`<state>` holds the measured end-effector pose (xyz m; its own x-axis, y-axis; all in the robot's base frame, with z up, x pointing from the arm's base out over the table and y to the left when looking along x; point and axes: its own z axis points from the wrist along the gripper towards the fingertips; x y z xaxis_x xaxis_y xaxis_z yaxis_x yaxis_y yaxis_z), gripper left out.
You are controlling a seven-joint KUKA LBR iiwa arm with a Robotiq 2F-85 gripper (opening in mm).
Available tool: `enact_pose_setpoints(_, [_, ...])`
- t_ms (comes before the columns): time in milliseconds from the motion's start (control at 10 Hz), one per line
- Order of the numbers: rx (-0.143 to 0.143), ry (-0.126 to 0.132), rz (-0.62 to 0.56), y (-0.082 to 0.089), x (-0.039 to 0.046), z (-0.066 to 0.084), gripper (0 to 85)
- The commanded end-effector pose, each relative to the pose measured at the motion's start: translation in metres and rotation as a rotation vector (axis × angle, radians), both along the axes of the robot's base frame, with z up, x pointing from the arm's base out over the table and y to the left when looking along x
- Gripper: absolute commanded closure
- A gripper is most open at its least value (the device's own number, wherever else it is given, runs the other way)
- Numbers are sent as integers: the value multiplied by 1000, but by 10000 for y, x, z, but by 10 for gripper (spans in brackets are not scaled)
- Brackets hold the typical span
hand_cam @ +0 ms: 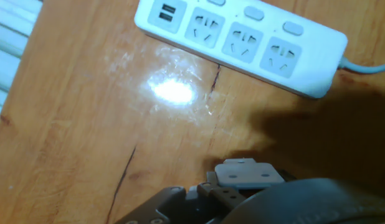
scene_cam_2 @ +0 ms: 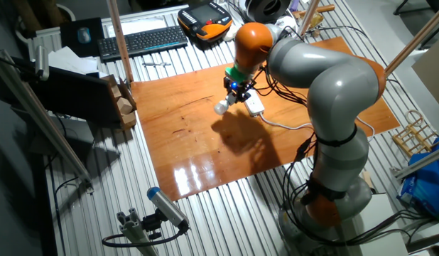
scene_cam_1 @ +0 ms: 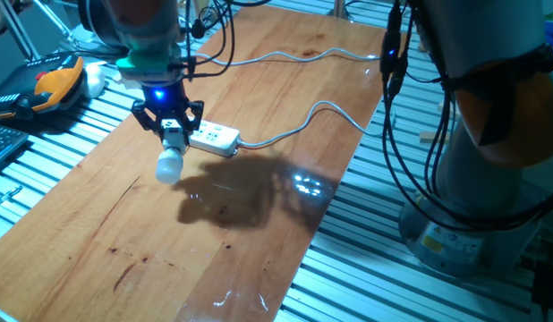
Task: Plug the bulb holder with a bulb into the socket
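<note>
Wooden bench [scene_cam_1: 259, 259] carries the socket [scene_cam_1: 213, 137]. Just beside the socket, the bulb holder [scene_cam_1: 174, 139] with its bulb [scene_cam_1: 170, 166] is pinched by the pincer [scene_cam_1: 169, 123]. Alignment and insertion remain undone.

A robotics lab, plainly. A wooden board [scene_cam_2: 205, 135] lies on a slatted aluminium bench [scene_cam_2: 226, 213], with a keyboard [scene_cam_2: 141, 41], an orange teach pendant [scene_cam_2: 205, 18] and loose cables [scene_cam_1: 411, 134] about.

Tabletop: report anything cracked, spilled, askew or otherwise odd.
The wooden table has dark hairline cracks: one just below the socket, another lower left toward the gripper. The socket lies about square to the board's edges. Nothing is spilled; the bright patches are lamp glare.
</note>
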<state>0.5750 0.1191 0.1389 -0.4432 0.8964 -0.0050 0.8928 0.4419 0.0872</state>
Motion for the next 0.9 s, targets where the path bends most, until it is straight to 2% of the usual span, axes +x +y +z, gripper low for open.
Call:
enact_pose_setpoints(0, [7, -1, -17, 1, 0, -3, 850])
enact_pose_setpoints(100, [24, 6, -50, 1, 0, -3, 850])
enact_pose_setpoints(200, [34, 11, -65, -68, 40, 11, 850])
enact_pose_setpoints(400, [19, 13, -56, -229, 129, 101, 850])
enact_pose_setpoints(500, [28, 13, -65, -318, 173, 143, 850])
enact_pose_setpoints(600, [24, 13, -84, -420, 207, 162, 850])
enact_pose_setpoints(800, [-11, 14, -140, -562, 227, 123, 850])
